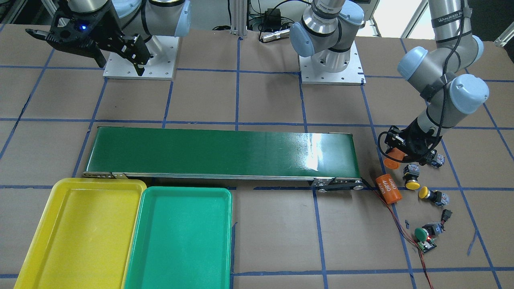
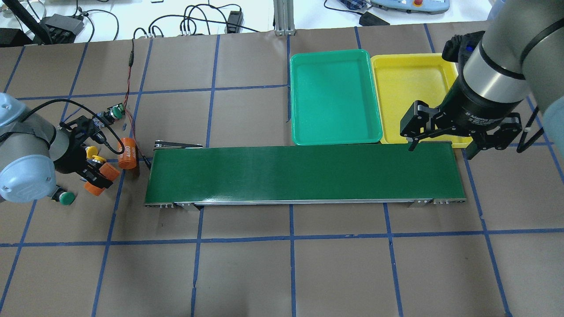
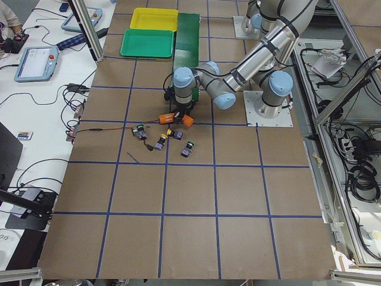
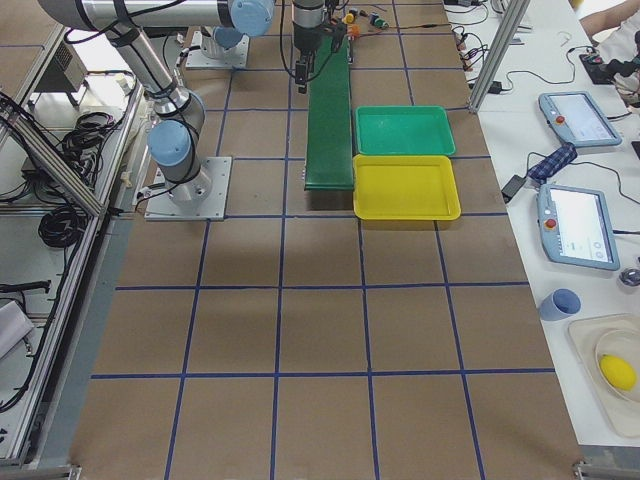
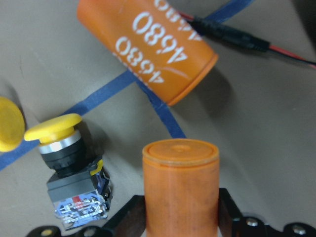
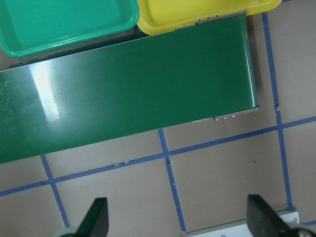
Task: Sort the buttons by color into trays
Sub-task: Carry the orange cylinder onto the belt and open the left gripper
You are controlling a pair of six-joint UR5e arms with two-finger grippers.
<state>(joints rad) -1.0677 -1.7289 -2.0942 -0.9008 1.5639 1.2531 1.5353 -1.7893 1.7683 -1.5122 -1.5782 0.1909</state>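
Left gripper (image 5: 180, 219) is clamped on an orange cylinder (image 5: 180, 168), not a button. Right gripper (image 2: 439, 147) hangs released over the conveyor (image 2: 304, 174) end beside the green tray (image 2: 335, 141) and yellow tray (image 2: 410, 59). Buttons (image 1: 412, 184) sit clustered near the conveyor end on the robot's left, none trayed. They look light, rigid and cap-heavy. Round caps likely slip, so pinch the square switch body.

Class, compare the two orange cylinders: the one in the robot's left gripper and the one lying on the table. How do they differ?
The gripped orange cylinder is clamped in the left gripper; the loose orange cylinder lies on its side on the brown table, across a blue tape line. The loose one bears white 4680 print; the gripped one shows none. Both are orange and similar in width.
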